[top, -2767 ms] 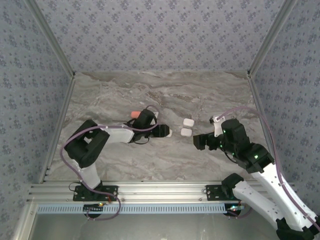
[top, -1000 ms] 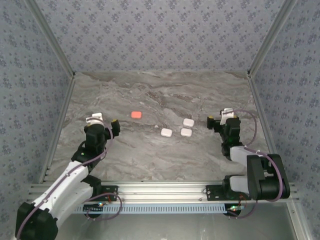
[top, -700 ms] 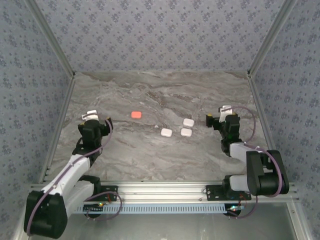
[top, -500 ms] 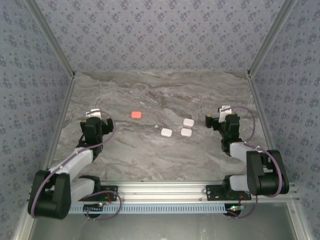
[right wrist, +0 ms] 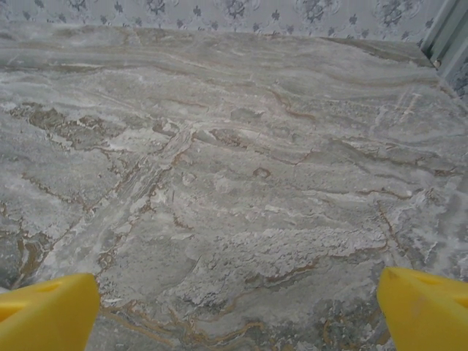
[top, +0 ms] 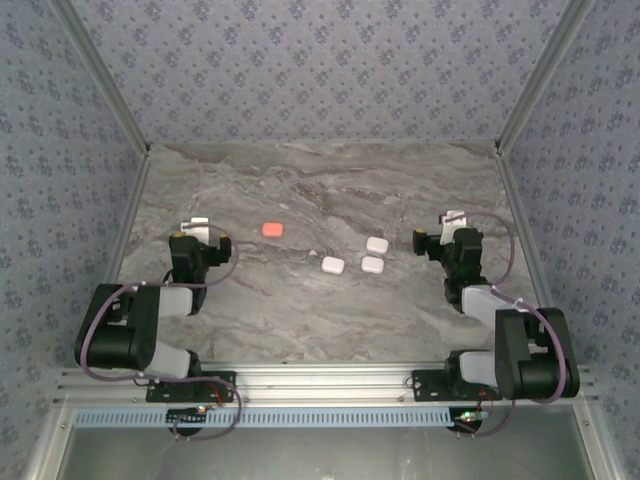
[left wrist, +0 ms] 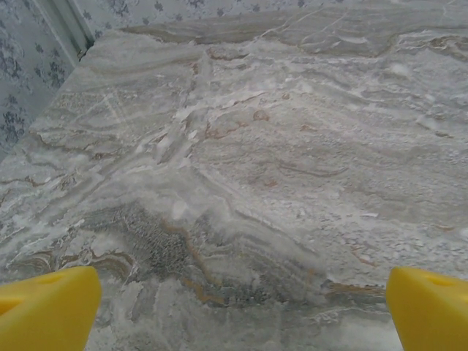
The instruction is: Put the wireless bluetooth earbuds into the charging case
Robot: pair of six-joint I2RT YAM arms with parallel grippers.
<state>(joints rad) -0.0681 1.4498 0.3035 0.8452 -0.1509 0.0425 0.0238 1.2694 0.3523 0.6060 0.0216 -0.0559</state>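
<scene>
Insertion apparently finished
White cases point(top: 372, 265) beside the orange-red case point(top: 272, 228) are seen shut; left gripper point(left wrist: 241, 311) and right gripper point(right wrist: 238, 311) are held open, empty.

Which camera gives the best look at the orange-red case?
Top external: the orange-red case lies in plain sight on the marble, left of three white cases. Both wrist cameras face marble beyond their own yellow fingertips instead.

The left arm point(top: 118, 335) sits folded back near its base, wrist low and pointing away from the rig, jaws spread wide and empty. The right arm point(top: 525, 355) mirrors that pose on the opposite side, its jaws equally wide, yellow fingertips point(right wrist: 47, 314) at the wrist view's lower corners.
</scene>
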